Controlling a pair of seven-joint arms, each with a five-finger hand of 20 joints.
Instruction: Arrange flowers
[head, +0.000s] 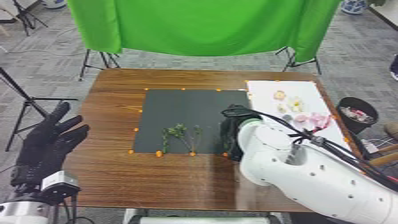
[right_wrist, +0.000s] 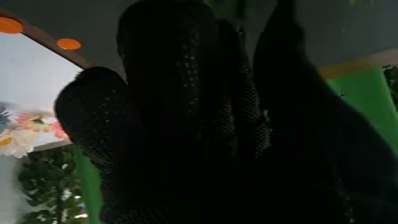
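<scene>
In the head view, green leafy stems (head: 178, 132) lie on the lower part of the dark mat (head: 160, 107). The robot's right hand (head: 234, 125) is over the mat's right edge, to the right of the stems. The left hand (head: 43, 145) is beside the table's left edge, open and empty. Pale flowers (head: 296, 105) and pink flowers (head: 316, 120) lie on a white sheet (head: 266, 90). In the right wrist view, a bit of green shows beyond the right hand (right_wrist: 178, 100); whether it is held is unclear. Pale and pink flowers (right_wrist: 34, 122) appear past the glove.
Orange markers (head: 160, 153) line the mat and the sheet on the brown table (head: 169, 180). A dark bin (head: 357, 115) with pink and white pieces stands beyond the right edge. A green cloth (head: 204, 25) hangs behind the table.
</scene>
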